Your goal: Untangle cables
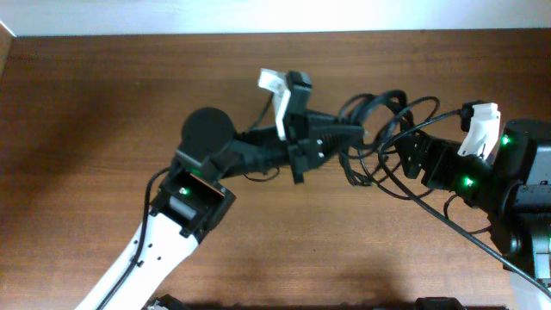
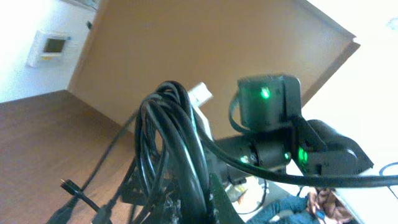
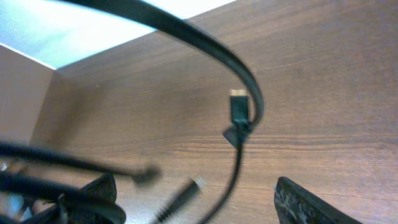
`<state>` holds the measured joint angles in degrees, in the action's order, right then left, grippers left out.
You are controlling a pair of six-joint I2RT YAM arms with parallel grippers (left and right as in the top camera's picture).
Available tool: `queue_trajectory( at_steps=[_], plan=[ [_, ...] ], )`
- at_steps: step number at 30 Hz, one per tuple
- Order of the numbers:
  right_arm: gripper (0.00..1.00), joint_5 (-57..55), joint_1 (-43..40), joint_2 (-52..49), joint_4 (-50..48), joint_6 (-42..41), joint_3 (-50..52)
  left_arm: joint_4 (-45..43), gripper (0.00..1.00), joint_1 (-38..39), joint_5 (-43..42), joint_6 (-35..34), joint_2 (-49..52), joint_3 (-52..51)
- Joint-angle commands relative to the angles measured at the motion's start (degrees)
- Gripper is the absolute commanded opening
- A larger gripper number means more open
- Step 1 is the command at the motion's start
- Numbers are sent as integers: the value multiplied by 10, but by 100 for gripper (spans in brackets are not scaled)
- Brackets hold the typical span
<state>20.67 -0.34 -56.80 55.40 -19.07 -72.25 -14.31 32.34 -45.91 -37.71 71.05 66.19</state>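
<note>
- The step in hand is judged to be the pulling of one cord out of the bundle: one arm holds the knot and the other must take a single strand.
- The thin black flexible cables (image 2: 177, 143) are gathered in several loops above the middle of the brown wooden table (image 1: 86, 129), a little to the right, between the two arms.
- The left gripper (image 1: 353, 136) is closed narrow on this bundle; in the left wrist view the loops rise directly out of its jaws.
- The right gripper (image 1: 399, 150) is spread wide and nothing is held in it; its dark textured fingers (image 3: 305, 202) are seen at the near corners of the right wrist view.
- Between and beyond these fingers a small black plug with a gold-coloured end (image 3: 239, 106) hangs from a curved strand, apart from both fingers.
- A second, blurred plug (image 3: 186, 194) lies nearer to the gap; whether a finger is touched by it cannot be told.
- To do the step well, only one free end should be taken, close behind its plug, so that no neighbouring loop is caught.
- The pull should then be made slowly away from the left gripper, along the strand, because a fast pull could tighten the knot.
- The thicker cable of the arm itself should be avoided.
</note>
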Motion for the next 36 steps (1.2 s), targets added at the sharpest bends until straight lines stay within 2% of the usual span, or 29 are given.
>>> queue_trajectory(
  at_steps=[1, 11, 18, 22, 28, 36],
  plan=[
    [79, -54, 0, -2, 16, 6, -7, -50, 0, -42, -3, -28, -22, 7],
    [79, -64, 0, -2, 25, 15, -7, -77, 0, -111, -4, -47, -44, 7],
    [79, -59, 0, -2, 24, 14, -7, -73, 0, -125, -9, -47, -48, 7],
    [79, 2, 0, 7, 6, 19, -7, -38, 0, -125, -9, -47, -48, 7],
    [83, 165, 0, 14, -54, 110, -7, -25, 0, -110, -18, -47, -48, 7],
    [83, 194, 0, 5, -72, 131, -7, -25, 0, -46, -16, -47, -38, 7]
  ],
)
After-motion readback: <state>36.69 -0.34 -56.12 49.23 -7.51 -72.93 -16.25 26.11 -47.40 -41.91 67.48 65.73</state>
